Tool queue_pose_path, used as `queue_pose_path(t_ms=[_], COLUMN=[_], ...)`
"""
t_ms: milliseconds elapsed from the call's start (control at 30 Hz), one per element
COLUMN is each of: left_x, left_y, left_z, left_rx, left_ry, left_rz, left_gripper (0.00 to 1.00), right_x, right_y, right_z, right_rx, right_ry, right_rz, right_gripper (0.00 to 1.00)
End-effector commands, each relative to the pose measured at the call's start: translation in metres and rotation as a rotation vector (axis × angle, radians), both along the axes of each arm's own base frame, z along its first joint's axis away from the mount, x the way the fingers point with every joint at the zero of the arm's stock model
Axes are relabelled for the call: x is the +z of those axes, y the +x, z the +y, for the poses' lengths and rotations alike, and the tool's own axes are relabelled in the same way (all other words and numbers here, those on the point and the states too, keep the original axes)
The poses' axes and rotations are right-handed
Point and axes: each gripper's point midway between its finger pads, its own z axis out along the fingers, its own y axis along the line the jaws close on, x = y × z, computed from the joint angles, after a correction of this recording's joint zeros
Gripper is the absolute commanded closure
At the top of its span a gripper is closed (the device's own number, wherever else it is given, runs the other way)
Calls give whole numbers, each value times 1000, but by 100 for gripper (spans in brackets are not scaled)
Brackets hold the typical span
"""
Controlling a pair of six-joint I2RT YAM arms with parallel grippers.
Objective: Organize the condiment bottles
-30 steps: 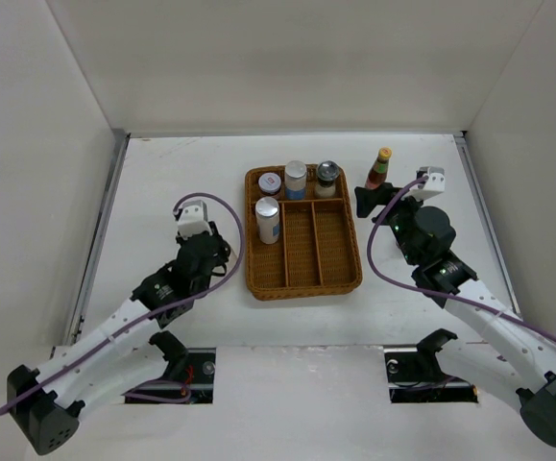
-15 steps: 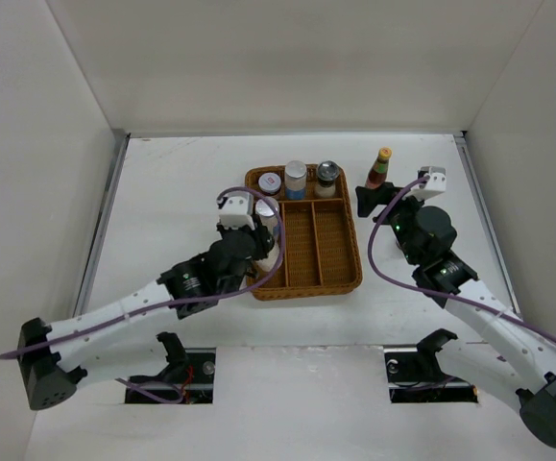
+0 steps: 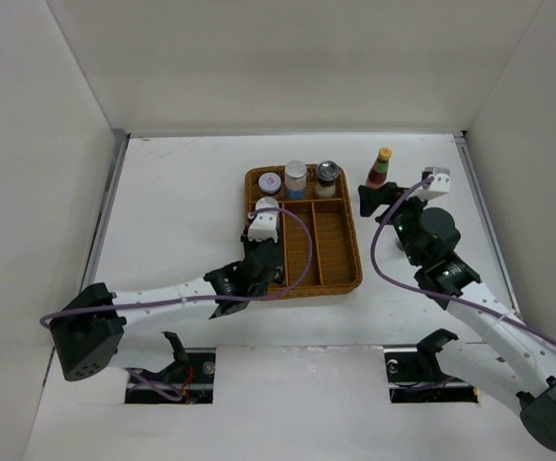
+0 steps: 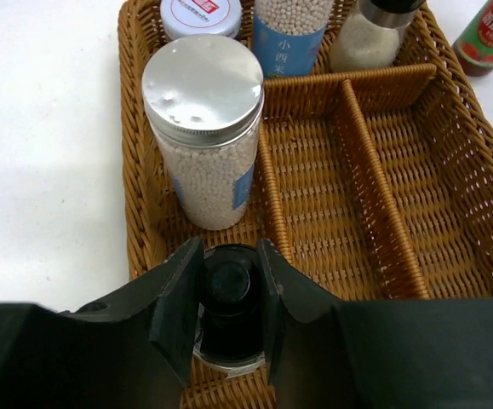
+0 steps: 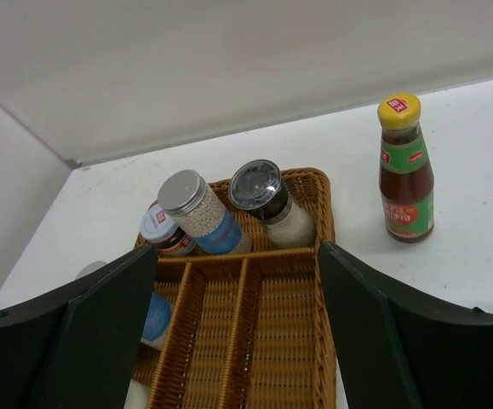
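Wrist footage from the left arm shows what the overhead view hides: the left pincer (image 4: 229, 315) clamped on a black-capped bottle (image 4: 227, 294) at the near end of the wicker tray's (image 4: 382, 221) left compartment, just nearer than a silver-lidded jar (image 4: 202, 128). That arm stretches low from the desk's (image 3: 172, 192) near left corner. The right pincer (image 5: 236, 256), jaws apart and empty, hovers by the tray's far right corner, near the red sauce bottle (image 5: 406, 170) standing on the desk.

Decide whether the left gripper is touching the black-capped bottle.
Touching. The left wrist view shows the left gripper shut on the black-capped bottle, its fingers pressed against both sides of the cap with no gap.
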Motion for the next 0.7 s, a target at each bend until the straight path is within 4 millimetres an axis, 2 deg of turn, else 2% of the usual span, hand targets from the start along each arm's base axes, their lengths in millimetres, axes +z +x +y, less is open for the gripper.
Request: queue_pose_path(t_ms=[0, 33, 100, 200, 267, 300, 400, 500, 567, 667], left_x=[19, 18, 14, 15, 32, 44, 87, 115, 115, 94], left_y=[3, 3, 2, -3, -6, -8, -13, -16, -17, -13], left_z=[7, 7, 5, 7, 12, 16, 32, 55, 75, 97], left_rx=[35, 30, 15, 6, 1, 1, 4, 34, 79, 154], left_ry=[-59, -65, -67, -79, -127, -161, -287, -419, -482, -540], left_rz=[-79, -80, -76, -83, -113, -136, -225, -321, -369, -397], left_gripper=[83, 81, 69, 36, 16, 3, 0, 0, 0, 0], right_x=[11, 10, 6, -4, -4, -3, -5, -15, -23, -31], right_y=[5, 7, 14, 29, 37, 42, 60, 87, 105, 129], right_z=[-1, -3, -10, -28, -38, -45, -57, -69, -69, -69], right_rx=[-5, -16, -44, -117, -162, -189, -251, -298, -301, -305], right_ry=[16, 14, 5, -15, -25, -31, -84, -149, -170, -186], right_rz=[-43, -40, -30, 2, 15, 20, 58, 123, 156, 185], right_gripper=[17, 17, 16, 12, 11, 10, 7, 4, 3, 3])
